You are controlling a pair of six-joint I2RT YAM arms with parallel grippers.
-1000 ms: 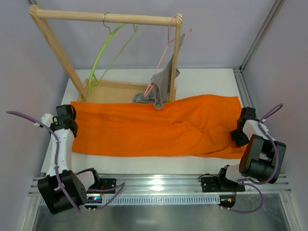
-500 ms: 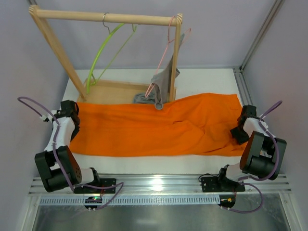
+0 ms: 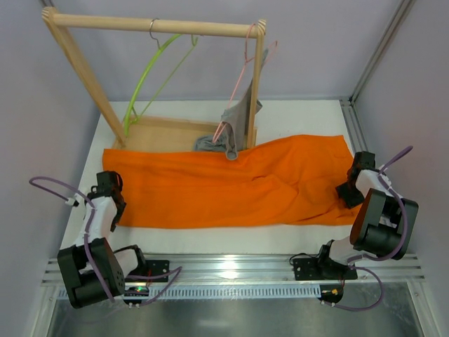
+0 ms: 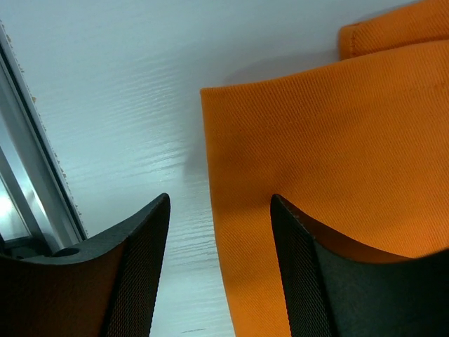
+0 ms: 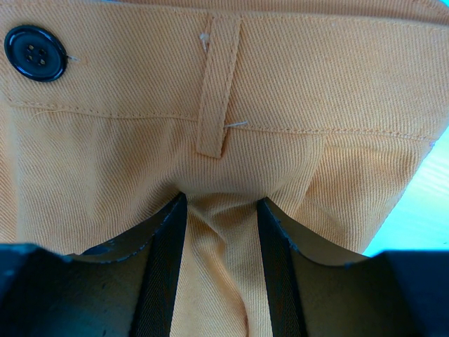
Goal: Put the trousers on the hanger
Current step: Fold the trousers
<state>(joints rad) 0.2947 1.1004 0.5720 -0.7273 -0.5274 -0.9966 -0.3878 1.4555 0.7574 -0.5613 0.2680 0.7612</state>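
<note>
Down at the leg end of the trousers (image 3: 224, 186), the left gripper (image 3: 112, 184) sits low with its jaws apart. In its wrist view, bare white table (image 4: 105, 105) shows in the gap. The edge of the orange cloth runs straight down through that gap. One dark finger (image 4: 316, 281) lies over the cloth and the other is over the table beside it. Nothing is pinched here and the cloth lies flat under the gripper.

At the other end, the right gripper (image 5: 221, 203) is clamped on the trousers. A ridge of orange cloth is bunched up between its fingers, just short of the waistband. Straight ahead of the jaws is a belt loop (image 5: 217, 84), and off to one side of it a dark button (image 5: 35, 53).

So the trousers stretch across the table from one gripper to the other, legs at the left gripper and waist at the right.

The hanger (image 3: 147, 77), lime-green, is well beyond both grippers. It is hooked on the wooden rail (image 3: 154, 26) at the back, nearer the left gripper's side, hanging apart from the cloth.

A pink hanger (image 3: 242, 70) with a grey garment (image 3: 235, 119) hangs on the same rail, toward the right gripper's side. The garment's lower end reaches down to the far edge of the trousers.
</note>
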